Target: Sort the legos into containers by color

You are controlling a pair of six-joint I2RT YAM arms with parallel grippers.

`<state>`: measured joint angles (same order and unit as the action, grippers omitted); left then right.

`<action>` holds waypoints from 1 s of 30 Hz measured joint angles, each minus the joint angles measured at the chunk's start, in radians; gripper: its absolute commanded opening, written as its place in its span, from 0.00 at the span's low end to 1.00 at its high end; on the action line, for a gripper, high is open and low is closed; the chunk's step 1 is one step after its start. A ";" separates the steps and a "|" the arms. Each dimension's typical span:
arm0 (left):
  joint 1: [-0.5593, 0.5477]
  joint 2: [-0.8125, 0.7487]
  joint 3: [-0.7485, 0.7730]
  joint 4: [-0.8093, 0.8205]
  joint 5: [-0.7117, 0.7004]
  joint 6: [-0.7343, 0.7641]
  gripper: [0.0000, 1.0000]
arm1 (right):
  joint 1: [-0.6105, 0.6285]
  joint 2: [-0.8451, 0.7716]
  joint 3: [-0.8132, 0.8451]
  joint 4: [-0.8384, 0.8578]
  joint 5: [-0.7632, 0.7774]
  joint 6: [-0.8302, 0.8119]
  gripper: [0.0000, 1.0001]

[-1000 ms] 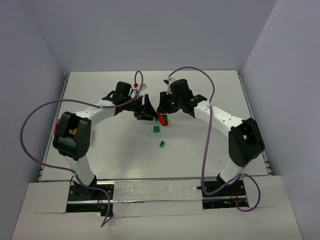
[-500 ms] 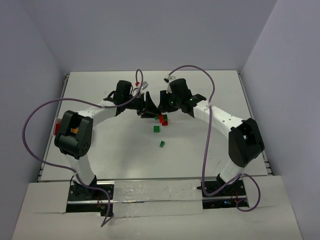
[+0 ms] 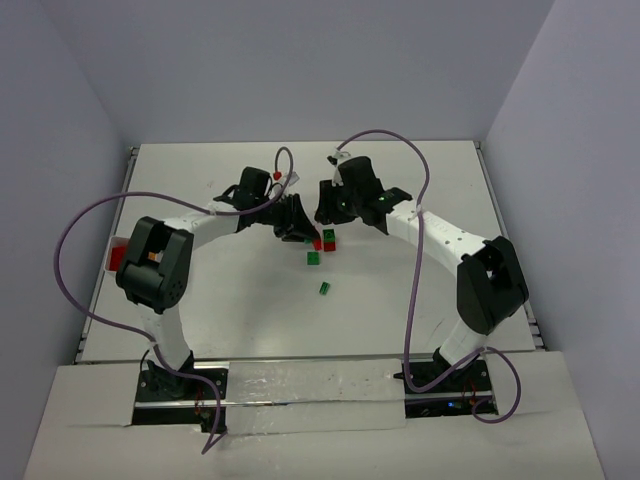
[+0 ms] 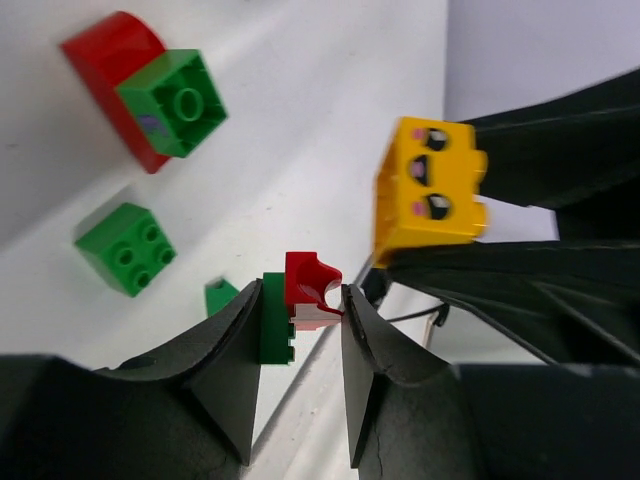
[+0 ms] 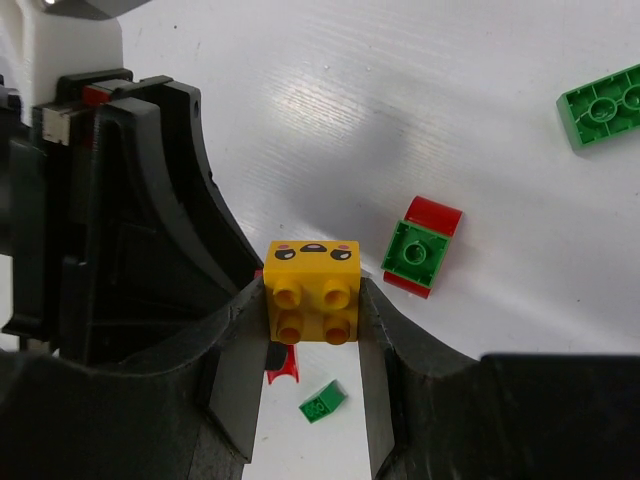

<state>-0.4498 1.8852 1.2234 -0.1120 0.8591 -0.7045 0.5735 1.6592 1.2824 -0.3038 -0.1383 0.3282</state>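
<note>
- My left fingers (image 4: 225, 370) are pinching a small red-and-green stacked plastic brick pair (image 4: 300, 295). The green half sits against one pad and the red half against the other.
- My right fingers (image 5: 235, 370) are clamped on a yellow plastic brick with a printed face (image 5: 312, 290), its studs turned toward my wrist camera.
- Both sets of fingers meet tip to tip around the middle of the white worktop (image 3: 180, 180), slightly nearer its far edge. The yellow brick hangs just beside the red-and-green pair; I cannot tell whether they touch.
- Just toward the near edge from there lies a green square brick on a red curved piece (image 3: 328, 240).
- Next to it is a loose green four-stud brick (image 3: 314, 257).
- Another green piece (image 3: 324, 288) lies nearer the near edge.
- A red object (image 3: 117, 258) shows by the left edge, partly hidden behind my left arm; I cannot tell what it is.
</note>
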 measured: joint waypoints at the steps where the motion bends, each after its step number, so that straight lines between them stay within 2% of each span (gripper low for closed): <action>1: 0.001 0.000 0.001 -0.014 -0.017 0.017 0.23 | 0.000 0.000 0.003 -0.001 0.000 0.000 0.00; 3: 0.006 0.000 0.000 -0.043 -0.053 0.051 0.26 | -0.005 0.000 0.006 -0.003 -0.002 0.000 0.00; 6: 0.022 0.000 0.000 -0.097 -0.120 0.107 0.43 | -0.016 0.000 0.007 -0.005 -0.012 0.000 0.00; 14: 0.037 0.000 0.000 -0.200 -0.307 0.238 0.68 | -0.071 0.011 0.008 -0.002 -0.159 0.015 0.00; 17: 0.037 0.000 0.000 -0.223 -0.336 0.263 0.73 | -0.088 0.037 0.011 0.003 -0.255 0.035 0.00; 21: 0.042 -0.011 -0.006 -0.222 -0.308 0.286 0.77 | -0.110 0.065 0.009 0.022 -0.395 0.099 0.00; 24: 0.054 -0.106 -0.084 -0.163 -0.246 0.310 0.82 | -0.144 0.072 -0.020 0.122 -0.539 0.197 0.00; 30: 0.065 -0.473 -0.194 -0.062 -0.177 0.435 0.84 | -0.190 0.089 -0.153 0.453 -0.814 0.474 0.00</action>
<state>-0.3846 1.4122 1.0293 -0.1735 0.6823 -0.2699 0.3834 1.7482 1.1298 0.1492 -0.9523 0.8019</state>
